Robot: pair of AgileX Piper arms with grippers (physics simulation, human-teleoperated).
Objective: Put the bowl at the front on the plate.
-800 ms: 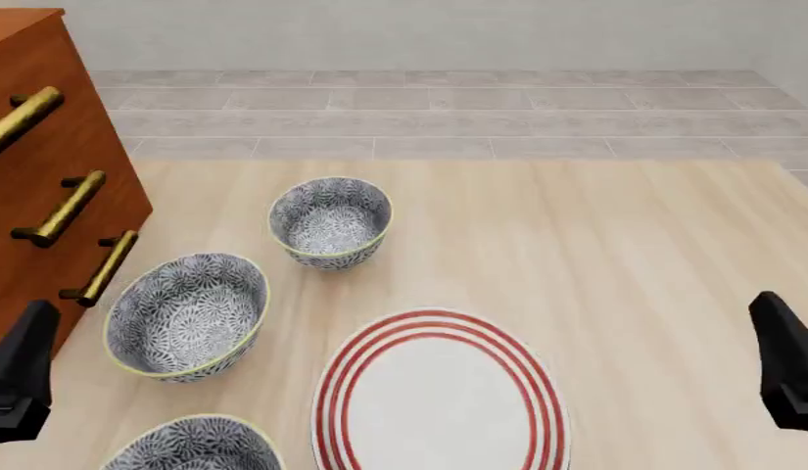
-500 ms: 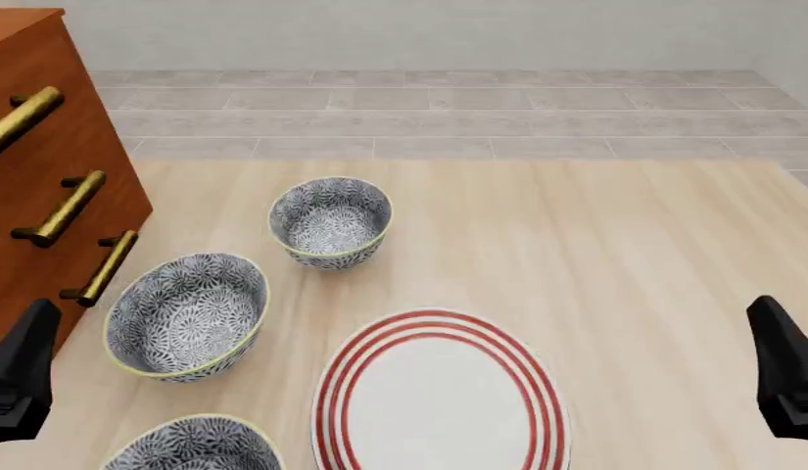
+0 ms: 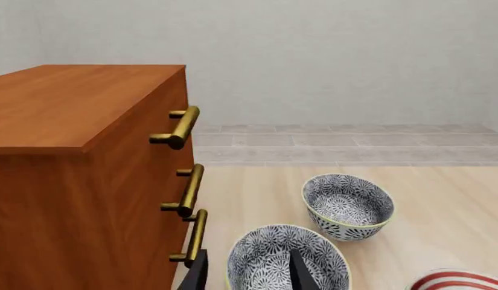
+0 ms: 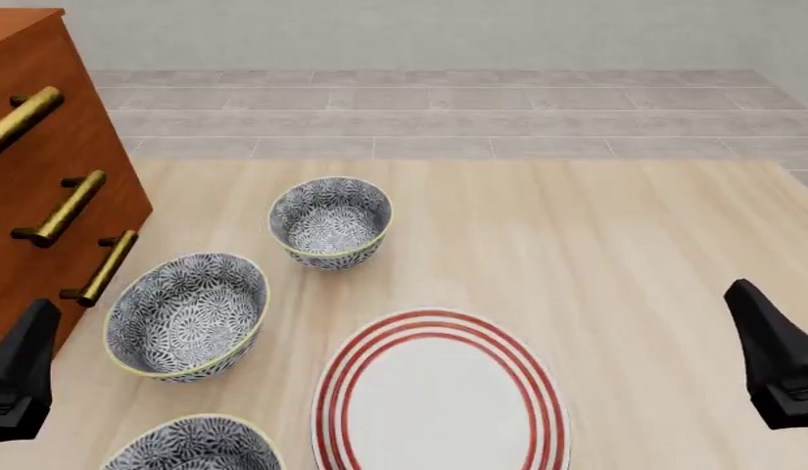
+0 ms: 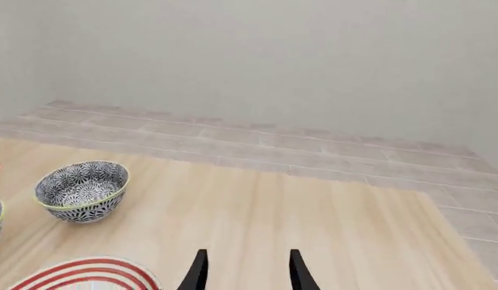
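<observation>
Nearest: the bowl (image 4: 195,446) at the table's (image 4: 613,255) front edge, left of the plate (image 4: 439,397), partly cut off. Left gripper (image 3: 247,273) and right gripper (image 5: 244,270) both spread apart, empty, apart from all dishes. Middle bowl (image 4: 188,315) beside the cabinet (image 4: 38,166). Farthest bowl (image 4: 330,221) beyond.
</observation>
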